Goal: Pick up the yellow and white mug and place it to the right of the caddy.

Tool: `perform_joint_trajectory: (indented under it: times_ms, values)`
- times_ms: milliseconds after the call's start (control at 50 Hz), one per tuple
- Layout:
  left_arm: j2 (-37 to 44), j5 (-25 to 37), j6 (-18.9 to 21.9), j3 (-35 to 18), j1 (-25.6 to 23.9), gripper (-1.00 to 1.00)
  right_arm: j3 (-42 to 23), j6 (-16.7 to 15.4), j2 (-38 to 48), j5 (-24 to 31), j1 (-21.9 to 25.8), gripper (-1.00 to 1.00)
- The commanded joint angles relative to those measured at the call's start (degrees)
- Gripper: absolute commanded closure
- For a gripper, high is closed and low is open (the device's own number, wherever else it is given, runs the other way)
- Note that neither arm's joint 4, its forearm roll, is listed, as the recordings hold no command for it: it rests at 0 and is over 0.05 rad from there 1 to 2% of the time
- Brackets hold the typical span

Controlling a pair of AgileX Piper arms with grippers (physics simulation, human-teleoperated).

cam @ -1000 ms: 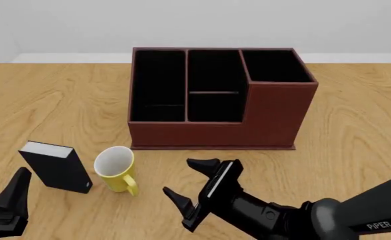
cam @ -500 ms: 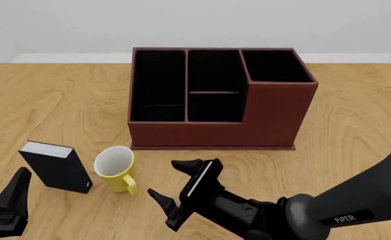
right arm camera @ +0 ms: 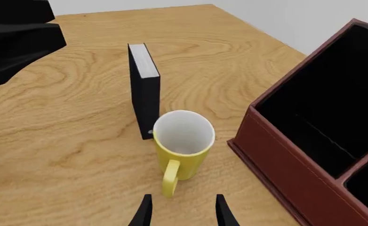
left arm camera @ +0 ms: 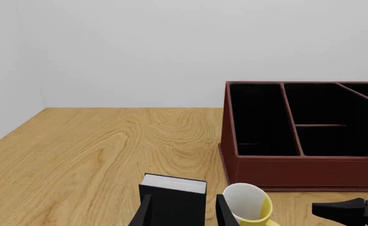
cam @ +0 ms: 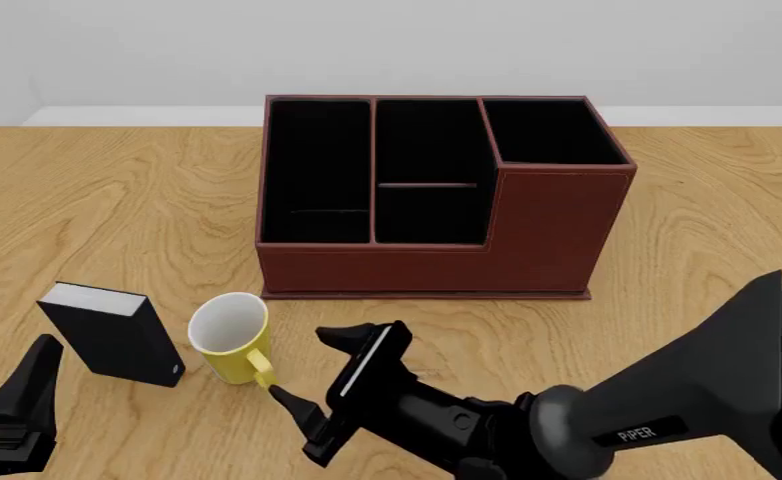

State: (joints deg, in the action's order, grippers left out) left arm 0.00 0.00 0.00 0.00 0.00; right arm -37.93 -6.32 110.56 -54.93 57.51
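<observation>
On the table [cam: 124, 200] the mug [cam: 230, 335] stands upright, in front of the caddy [cam: 438, 200] near its left end. The black box [cam: 111, 332] stands just to the mug's left. The mug's handle points toward the arms.

Not much of the job is done. The mug has not been picked up. It still has to be grabbed, lifted, carried past the front of the caddy and set down on the bare wood to the caddy's right.

The right gripper [cam: 322, 378] is spread wide and holds nothing. One fingertip looks very close to the handle, maybe touching; I cannot tell. From the right wrist view the mug [right arm camera: 181, 143] sits straight ahead of the two fingers [right arm camera: 144, 213], so the grab looks about to start.

The left gripper [cam: 18, 410] sits low at the near left corner, apart from the mug. It holds nothing, but I cannot tell how wide it is.

Since a second ago the right gripper has slid left toward the mug. The mug, box, caddy and left gripper have not moved
</observation>
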Motion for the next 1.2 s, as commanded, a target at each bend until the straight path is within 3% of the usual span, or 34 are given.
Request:
perform_joint_trajectory:
  times_ms: [20, 1200]
  values:
    - [0.0, 0.0, 0.0, 0.0, 0.0, -1.0, -2.37, 0.12, 1.96, 1.09, 0.5, -1.0]
    - [0.0, 0.0, 0.0, 0.0, 0.0, -1.0, -10.74, 1.89, 9.18, 4.02, 0.91, -1.0]
